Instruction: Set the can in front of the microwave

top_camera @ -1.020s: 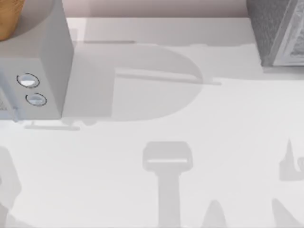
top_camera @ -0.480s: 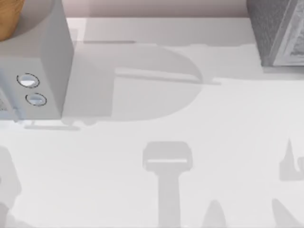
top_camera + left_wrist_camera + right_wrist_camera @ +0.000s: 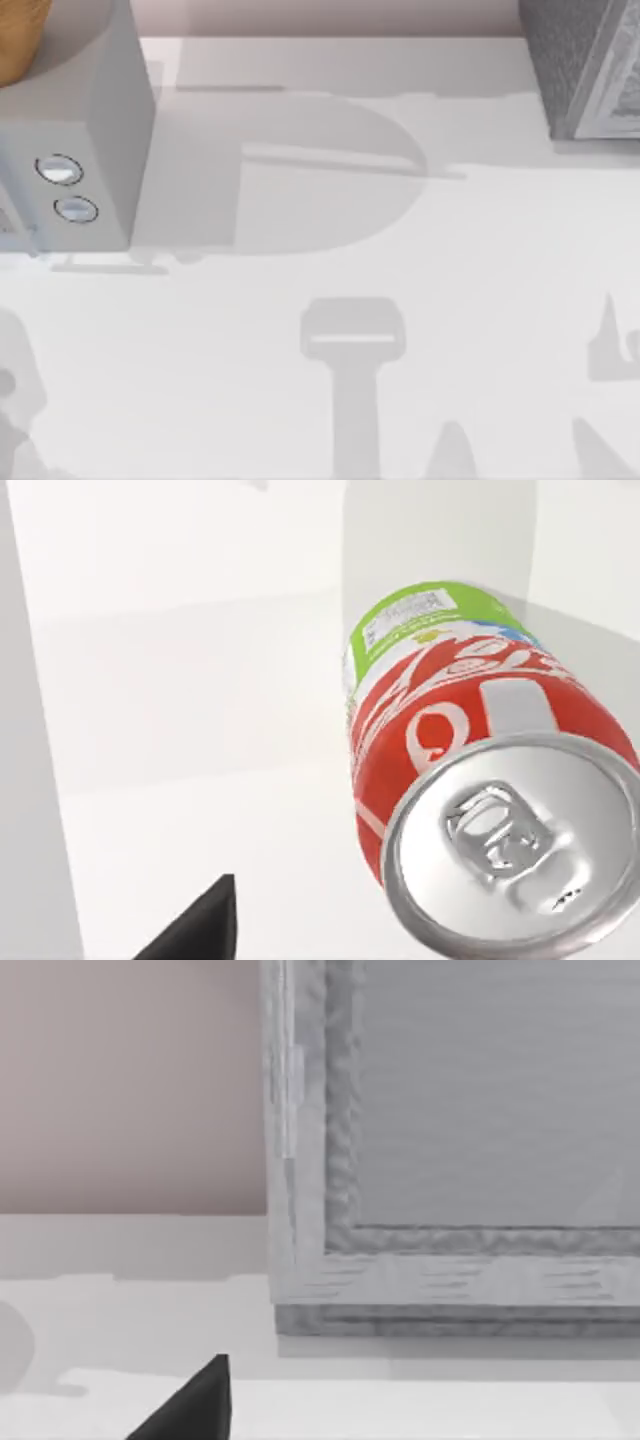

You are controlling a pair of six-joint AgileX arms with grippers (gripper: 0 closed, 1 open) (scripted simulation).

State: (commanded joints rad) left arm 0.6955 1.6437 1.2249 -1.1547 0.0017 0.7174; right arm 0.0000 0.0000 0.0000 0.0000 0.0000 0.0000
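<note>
- Can (image 3: 470,770) sits close under the left wrist camera, silver top toward it, over white table (image 3: 400,330).
- Whether either pincer grips, I cannot tell.
- Microwave (image 3: 80,150) stands at the table's left.

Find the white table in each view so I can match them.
Top view: table spans the picture, microwave at left, speckled grey box upper right.
Left wrist view: table behind the can.
Right wrist view: table beneath the speckled grey box.
Shared landmark: the speckled grey box.
</note>
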